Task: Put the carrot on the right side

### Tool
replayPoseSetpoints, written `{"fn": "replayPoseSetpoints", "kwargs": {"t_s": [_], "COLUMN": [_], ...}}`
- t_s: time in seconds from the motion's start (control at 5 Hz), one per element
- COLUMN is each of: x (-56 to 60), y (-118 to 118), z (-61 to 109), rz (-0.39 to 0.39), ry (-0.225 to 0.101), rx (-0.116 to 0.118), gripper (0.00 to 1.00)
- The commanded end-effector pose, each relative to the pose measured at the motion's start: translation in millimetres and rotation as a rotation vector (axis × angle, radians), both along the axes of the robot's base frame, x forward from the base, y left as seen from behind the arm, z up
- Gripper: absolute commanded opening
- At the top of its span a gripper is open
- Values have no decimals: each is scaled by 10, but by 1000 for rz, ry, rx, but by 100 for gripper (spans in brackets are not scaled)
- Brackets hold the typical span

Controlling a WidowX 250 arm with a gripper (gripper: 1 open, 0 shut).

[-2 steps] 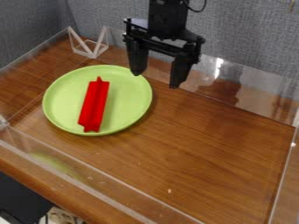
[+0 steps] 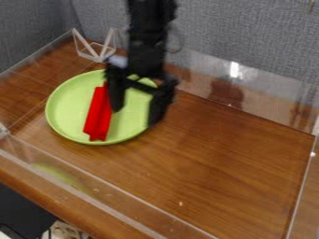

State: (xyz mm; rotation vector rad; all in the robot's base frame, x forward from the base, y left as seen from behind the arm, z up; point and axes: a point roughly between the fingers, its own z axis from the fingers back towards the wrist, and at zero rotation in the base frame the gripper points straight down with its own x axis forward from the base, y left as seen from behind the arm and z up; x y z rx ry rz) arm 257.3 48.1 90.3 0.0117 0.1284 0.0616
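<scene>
Carrot (image 2: 97, 111) on plate (image 2: 69, 119), just left of open jaws (image 2: 137, 98)

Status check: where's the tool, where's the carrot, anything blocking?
Tool open, low over the green plate, holding nothing. Carrot lying on the plate, just left of the tool. Nothing blocking.

The tool (image 2: 137, 97) has swung forward and to the left from the back of the tabletop (image 2: 225, 159), and has dropped down over the plate (image 2: 69, 103). It was clear of the plate's far rim; now its spread fingers (image 2: 112, 93) hang above the plate's right half, one just beside the carrot (image 2: 97, 112), and the arm covers part of the plate.
</scene>
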Motion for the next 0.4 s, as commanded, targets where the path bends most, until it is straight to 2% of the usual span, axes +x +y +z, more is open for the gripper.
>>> {"fn": "replayPoseSetpoints", "kwargs": {"t_s": [0.0, 0.2], "x": [-103, 4], "y": [266, 364], "z": [235, 299], "rz": [38, 92], "ry": [-114, -150], "rx": [19, 25], "gripper": [100, 100]}}
